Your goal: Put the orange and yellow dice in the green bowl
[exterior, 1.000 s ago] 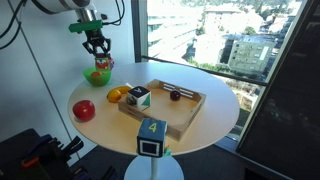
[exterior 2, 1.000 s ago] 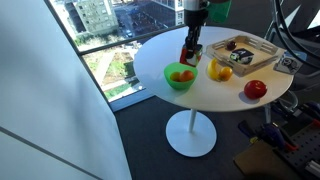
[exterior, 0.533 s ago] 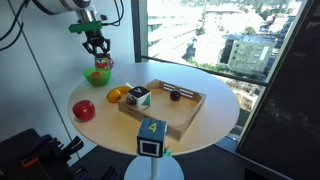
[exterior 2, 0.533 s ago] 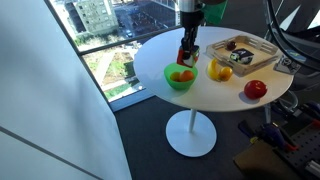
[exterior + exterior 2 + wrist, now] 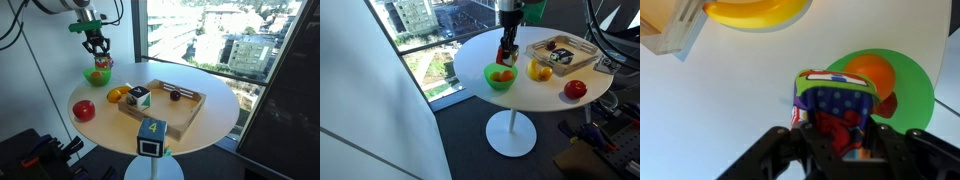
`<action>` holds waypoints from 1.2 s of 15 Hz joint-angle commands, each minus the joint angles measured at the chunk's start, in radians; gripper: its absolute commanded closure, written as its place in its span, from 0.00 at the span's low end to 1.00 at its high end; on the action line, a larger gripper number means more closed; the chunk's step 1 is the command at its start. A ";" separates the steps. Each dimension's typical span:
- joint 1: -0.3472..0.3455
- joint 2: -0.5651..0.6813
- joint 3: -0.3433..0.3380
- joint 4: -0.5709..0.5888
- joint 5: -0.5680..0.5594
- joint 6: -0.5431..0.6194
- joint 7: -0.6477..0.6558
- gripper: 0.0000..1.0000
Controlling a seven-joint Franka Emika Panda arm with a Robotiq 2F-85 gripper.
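Note:
My gripper (image 5: pixel 840 135) is shut on a soft multicoloured cube with blue dotted, red and green faces showing. The cube hangs above the rim of the green bowl (image 5: pixel 910 100), which holds an orange fruit (image 5: pixel 872 70). In both exterior views the gripper (image 5: pixel 507 45) (image 5: pixel 97 45) stands upright over the bowl's edge (image 5: pixel 492 82) (image 5: pixel 97 77), with the cube (image 5: pixel 506 55) low between the fingers.
A banana (image 5: pixel 758 10) lies near the bowl. A red apple (image 5: pixel 84 110) sits by the table's edge. The wooden tray (image 5: pixel 190 108) holds a white, green and black cube (image 5: pixel 138 97). A blue-and-yellow cube marked "4" (image 5: pixel 152 132) stands at the front edge.
The gripper with the cube has shifted slightly toward the bowl; otherwise the scene is the same.

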 commanded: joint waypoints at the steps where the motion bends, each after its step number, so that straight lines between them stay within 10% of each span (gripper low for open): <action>1: -0.001 0.001 0.001 0.002 0.000 -0.003 0.000 0.58; 3: -0.001 0.001 0.001 0.002 0.000 -0.003 0.000 0.58; 4: -0.001 0.001 0.001 0.002 0.000 -0.003 0.000 0.83; 18: 0.025 0.043 0.012 0.045 -0.011 -0.014 -0.007 0.83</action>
